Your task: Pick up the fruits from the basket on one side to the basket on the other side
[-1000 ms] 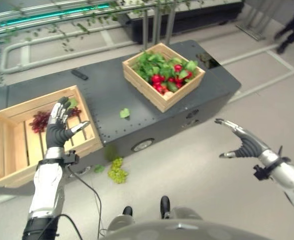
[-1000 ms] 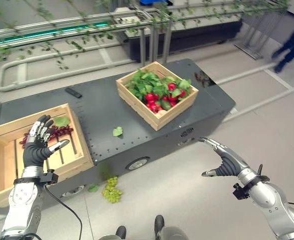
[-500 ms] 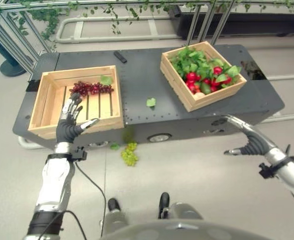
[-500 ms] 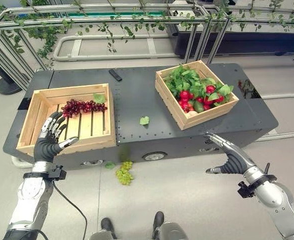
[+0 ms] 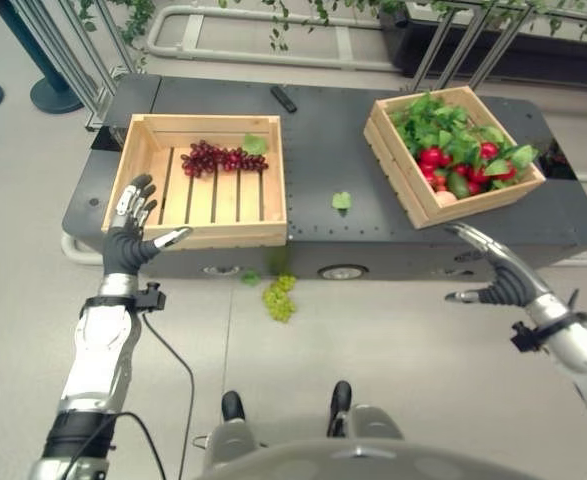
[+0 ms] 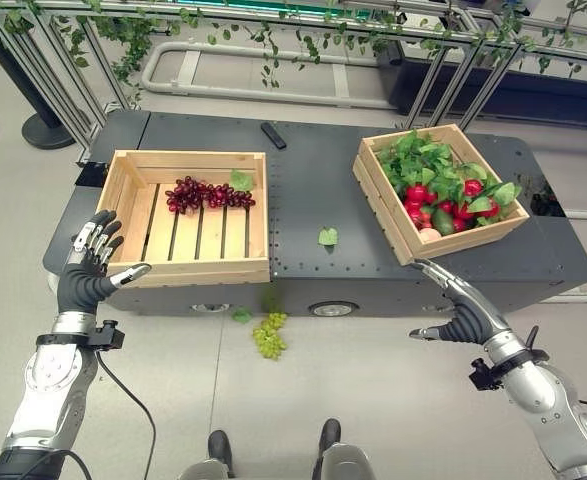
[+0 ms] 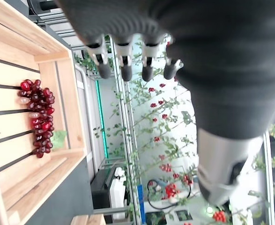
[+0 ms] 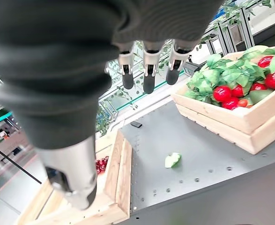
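In the left eye view, a slatted wooden crate [image 5: 205, 195] holding a bunch of red grapes [image 5: 223, 158] is seen on the left of the dark table [image 5: 323, 150], and a second crate [image 5: 453, 155] filled with red fruits [image 5: 433, 158] and green leaves on the right. A bunch of green grapes [image 5: 279, 298] is seen on the floor. The left hand [image 5: 128, 245] is held before the table, fingers spread and empty. In the right eye view, the right hand [image 6: 465, 312] is held open, nothing gripped. In the wrist views, straight fingers [image 7: 127, 70] are shown on each hand.
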You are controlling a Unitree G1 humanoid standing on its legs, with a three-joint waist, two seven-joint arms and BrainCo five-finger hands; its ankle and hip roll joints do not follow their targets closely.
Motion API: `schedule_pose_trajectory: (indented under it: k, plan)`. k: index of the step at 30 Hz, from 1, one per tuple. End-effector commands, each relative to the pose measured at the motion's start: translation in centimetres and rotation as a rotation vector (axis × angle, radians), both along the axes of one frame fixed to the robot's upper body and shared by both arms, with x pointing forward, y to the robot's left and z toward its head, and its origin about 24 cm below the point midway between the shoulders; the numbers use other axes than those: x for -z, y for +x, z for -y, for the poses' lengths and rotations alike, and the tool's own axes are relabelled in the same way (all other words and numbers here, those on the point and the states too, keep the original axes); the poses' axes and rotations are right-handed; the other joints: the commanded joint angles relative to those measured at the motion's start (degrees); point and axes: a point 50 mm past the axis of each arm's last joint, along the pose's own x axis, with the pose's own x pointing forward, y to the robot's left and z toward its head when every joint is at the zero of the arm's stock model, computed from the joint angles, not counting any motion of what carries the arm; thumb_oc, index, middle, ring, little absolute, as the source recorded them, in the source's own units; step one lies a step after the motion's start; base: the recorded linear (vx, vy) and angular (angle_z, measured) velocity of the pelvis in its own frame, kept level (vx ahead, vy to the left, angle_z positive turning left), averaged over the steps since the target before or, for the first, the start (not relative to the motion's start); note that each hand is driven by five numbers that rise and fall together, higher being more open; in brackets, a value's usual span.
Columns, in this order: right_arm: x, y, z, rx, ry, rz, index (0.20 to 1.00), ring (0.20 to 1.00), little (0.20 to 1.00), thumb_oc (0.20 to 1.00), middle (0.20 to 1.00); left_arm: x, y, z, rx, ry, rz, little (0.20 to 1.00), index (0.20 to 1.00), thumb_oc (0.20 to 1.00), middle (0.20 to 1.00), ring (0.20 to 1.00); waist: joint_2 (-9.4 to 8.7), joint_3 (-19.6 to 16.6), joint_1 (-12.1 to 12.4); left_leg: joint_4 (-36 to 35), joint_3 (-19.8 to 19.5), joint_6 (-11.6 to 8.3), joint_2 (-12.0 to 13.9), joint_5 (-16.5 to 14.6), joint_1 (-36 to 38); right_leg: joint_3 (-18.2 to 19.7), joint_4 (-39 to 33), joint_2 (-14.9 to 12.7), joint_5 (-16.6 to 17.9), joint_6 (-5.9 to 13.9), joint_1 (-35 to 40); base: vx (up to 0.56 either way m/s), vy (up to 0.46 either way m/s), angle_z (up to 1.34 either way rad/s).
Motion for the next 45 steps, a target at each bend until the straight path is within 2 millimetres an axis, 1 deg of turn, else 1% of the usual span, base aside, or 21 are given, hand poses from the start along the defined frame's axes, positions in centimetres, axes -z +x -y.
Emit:
schedule_pose_trajectory:
  k: [1,2,5,7,8,9,11,12,14,16,19,26,32,34,36,40,41,42,43,44,45]
  plan:
    - [-0.8,0.9,-0.4,-0.013,-0.013,0.054,1.000,1.000,1.000,1.000,1.000,-2.6,0.0,-0.2,0.004,0.035,0.133,1.000,1.000,1.000,1.000,1.000,-1.00,-0.34,0.07,3.14,3.59,1.18,1.38,-1.65,-2.69,1.75,4.19,-3.87,1.76,5.36,1.98,0.12,0.386,-0.03]
    - [-0.3,0.9,-0.8,-0.022,-0.013,0.038,1.000,1.000,1.000,1.000,1.000,-2.7,0.0,-0.2,0.002,0.053,0.130,1.000,1.000,1.000,1.000,1.000,-0.95,0.03,0.11,2.77,2.94,2.72,-0.88,-2.80,-1.98,3.49,9.76,-5.49,3.51,5.80,0.17,0.13,0.389,-0.01]
    - [0.1,0.8,-0.9,-0.024,-0.019,0.018,1.000,1.000,1.000,1.000,1.000,-2.5,0.1,0.0,0.014,0.059,0.120,1.000,1.000,1.000,1.000,1.000,0.03,0.59,-0.54,1.75,1.48,4.45,-3.25,-3.38,-0.19,6.43,16.56,-5.32,5.37,5.39,-2.10,0.12,0.340,0.15]
    - [0.1,0.8,-1.1,-0.031,-0.019,0.019,1.000,1.000,1.000,1.000,1.000,-2.4,0.1,0.1,0.016,0.063,0.115,1.000,1.000,1.000,1.000,1.000,0.58,0.77,-0.52,1.06,1.36,5.05,-3.62,-3.14,0.40,6.41,18.58,-4.89,5.35,5.03,-3.03,0.06,0.203,0.25]
    - [0.4,1.0,-1.4,-0.035,-0.012,0.012,1.000,1.000,1.000,1.000,1.000,-2.2,-0.1,0.1,0.009,0.075,0.105,1.000,1.000,1.000,1.000,1.000,1.29,0.98,0.20,0.49,1.50,5.51,-4.18,-3.41,1.23,4.10,19.89,-4.22,4.20,4.50,-3.84,0.06,0.209,0.24]
    - [0.4,1.1,-1.4,-0.036,-0.012,0.012,1.000,1.000,1.000,1.000,1.000,-2.2,-0.1,0.1,0.008,0.076,0.105,1.000,1.000,1.000,1.000,1.000,1.33,0.96,0.10,0.41,1.43,5.48,-4.12,-3.39,1.25,3.99,19.85,-4.16,4.17,4.44,-3.80,0.09,0.161,0.12]
    - [0.6,1.1,-1.6,-0.048,-0.013,0.002,1.000,1.000,1.000,1.000,1.000,-2.0,-0.1,0.2,0.014,0.067,0.099,1.000,1.000,1.000,1.000,1.000,1.93,0.66,-0.31,-1.33,0.45,5.11,-4.43,-3.01,2.35,4.69,18.14,-1.11,-0.19,3.52,-5.14,0.13,0.052,0.08]
    - [0.5,1.3,-2.1,-0.070,0.000,0.008,1.000,1.000,1.000,1.000,1.000,-1.8,-0.1,0.1,0.003,0.054,0.101,1.000,1.000,1.000,1.000,1.000,1.55,0.30,0.52,-1.71,0.46,4.51,-4.64,-2.86,2.50,2.04,10.88,-1.09,-0.59,2.90,-5.46,0.12,-0.002,0.17]
    - [0.5,1.3,-2.2,-0.076,0.002,0.005,1.000,1.000,1.000,1.000,1.000,-1.8,-0.2,0.0,-0.001,0.060,0.096,1.000,1.000,1.000,1.000,1.000,1.43,0.39,0.74,-1.71,0.05,4.25,-4.39,-2.80,2.47,1.79,9.33,-1.08,-0.46,2.97,-5.13,0.06,-0.054,0.12]
    - [1.0,1.3,-2.3,-0.082,0.003,-0.023,1.000,1.000,1.000,1.000,1.000,-0.9,-0.1,0.0,-0.004,0.044,0.064,1.000,1.000,1.000,1.000,1.000,0.54,-0.12,1.15,-0.84,-1.36,3.93,-4.70,-2.73,1.93,4.54,7.64,0.20,-0.69,3.70,-3.28,0.07,-0.110,0.27]
    - [1.1,1.4,-2.2,-0.078,-0.003,-0.025,1.000,1.000,1.000,1.000,1.000,-0.4,-0.5,0.1,0.007,0.041,0.042,1.000,1.000,1.000,1.000,1.000,0.04,-0.73,2.45,-1.36,-0.82,3.40,-4.37,-2.38,2.46,2.07,5.55,0.42,0.38,3.94,-1.54,0.09,-0.153,0.46]
    - [1.4,0.9,-1.4,-0.044,0.001,-0.039,1.000,1.000,1.000,1.000,1.000,0.6,-0.7,0.7,0.033,0.014,0.007,1.000,1.000,1.000,1.000,1.000,0.36,-2.29,2.38,-1.78,-1.38,2.49,-3.63,-2.06,3.46,1.33,3.00,1.69,-0.74,3.12,1.32,0.07,-0.093,0.08]
    - [1.7,0.8,-1.1,-0.013,0.025,-0.038,1.000,1.000,1.000,1.000,1.000,1.5,-0.7,0.8,0.028,0.023,-0.026,1.000,1.000,1.000,1.000,1.000,0.85,-2.78,1.74,-0.93,-1.65,2.19,-3.33,-2.55,3.99,1.34,3.74,2.09,-1.76,2.59,2.26,0.04,-0.061,0.04]
    - [2.0,0.8,-0.9,0.003,0.050,-0.043,1.000,1.000,1.000,1.000,1.000,2.2,-0.8,0.7,0.023,0.049,-0.063,1.000,1.000,1.000,1.000,1.000,0.96,-2.92,1.61,-0.47,-1.49,2.16,-3.23,-2.78,4.15,1.30,4.00,2.08,-1.87,2.47,2.46,0.03,-0.040,0.05]
    - [3.2,0.6,-0.6,0.041,0.082,-0.081,1.000,1.000,1.000,1.000,1.000,3.8,-1.0,0.6,0.017,0.062,-0.130,1.000,1.000,1.000,1.000,1.000,1.15,-3.22,1.46,-0.45,-1.27,2.10,-3.17,-2.83,4.43,1.41,3.87,2.22,-1.88,2.43,2.79,0.02,-0.034,0.02]
    - [7.9,-0.5,0.2,0.151,0.136,-0.251,1.000,1.000,1.000,1.000,1.000,9.0,-1.9,0.2,0.000,0.164,-0.377,1.000,1.000,1.000,1.000,1.000,1.79,-3.62,1.01,-0.70,-0.80,1.96,-3.06,-2.60,4.97,1.73,2.97,2.63,-1.93,2.24,3.64,0.00,0.000,0.00]
    - [7.9,-0.5,0.2,0.151,0.136,-0.251,1.000,1.000,1.000,1.000,1.000,9.0,-1.8,0.2,0.000,0.166,-0.376,1.000,1.000,1.000,1.000,1.000,1.77,-3.62,1.01,-0.72,-0.79,1.95,-3.06,-2.60,4.99,1.74,2.93,2.64,-1.92,2.24,3.67,0.00,0.000,0.00]
    - [11.0,-1.8,0.6,0.232,0.171,-0.362,1.000,1.000,1.000,1.000,1.000,12.0,-3.0,-0.1,-0.026,0.169,-0.517,1.000,1.000,1.000,1.000,1.000,2.09,-3.62,0.99,-0.86,-0.74,1.90,-3.16,-2.74,5.54,1.83,2.59,2.80,-2.22,2.23,4.38,0.00,0.000,0.00]
    - [11.0,-1.8,0.5,0.231,0.171,-0.360,1.000,1.000,1.000,1.000,1.000,12.0,-3.0,-0.1,-0.026,0.170,-0.515,1.000,1.000,1.000,1.000,1.000,2.06,-3.67,0.98,-0.88,-0.72,1.93,-3.17,-2.53,5.33,1.83,2.44,2.81,-1.97,2.18,4.23,0.00,0.000,0.00]
    - [13.0,-2.6,0.4,0.270,0.179,-0.444,1.000,1.000,1.000,1.000,1.000,14.3,-4.3,-0.4,-0.054,0.173,-0.629,1.000,1.000,1.000,1.000,1.000,2.36,-3.84,0.94,-0.90,-0.71,1.93,-3.22,-2.43,5.37,2.00,2.19,2.96,-1.88,2.12,4.37,0.00,0.000,0.00]
    - [13.1,-2.6,0.4,0.269,0.179,-0.442,1.000,1.000,1.000,1.000,1.000,14.3,-4.3,-0.4,-0.055,0.174,-0.627,1.000,1.000,1.000,1.000,1.000,2.35,-3.82,0.91,-0.92,-0.70,1.93,-3.21,-2.43,5.37,2.01,2.18,2.97,-1.89,2.12,4.37,0.00,0.000,0.00]
